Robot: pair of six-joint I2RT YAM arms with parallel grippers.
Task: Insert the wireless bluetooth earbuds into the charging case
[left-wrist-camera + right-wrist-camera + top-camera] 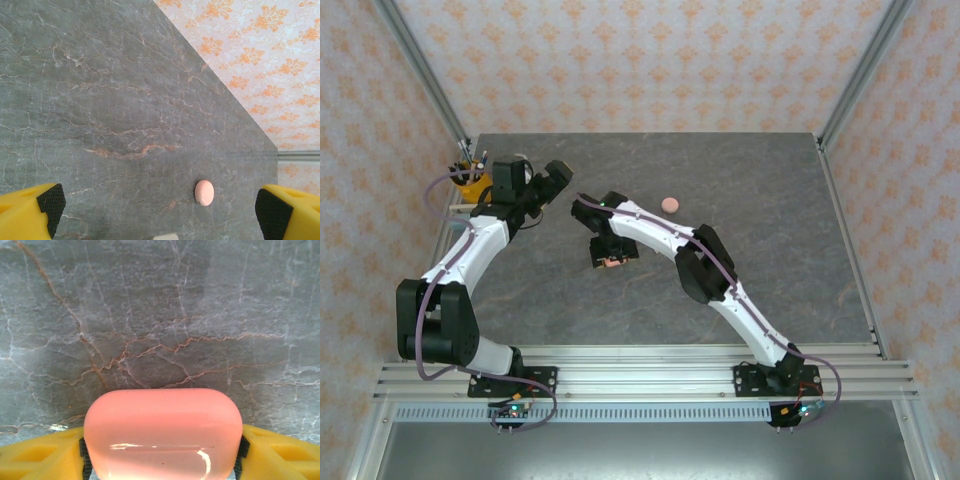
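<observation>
A glossy pink charging case [162,435] with rounded corners sits between the black pads of my right gripper [162,460], both pads against its sides just above the marble table. From above, that gripper [612,258] points down near the table's middle with the case [611,261] in it. My left gripper [545,185] hovers at the back left, and its yellow fingers [30,210] stand wide open with nothing between them. A small closed pink oval [204,192] lies on the table ahead of it, also seen from above [669,204]. The earbuds are out of view.
A yellow cup [470,182] holding tools stands at the table's back left edge, beside the left wrist. Patterned walls and metal frame posts [850,80] bound the dark marble table [770,200].
</observation>
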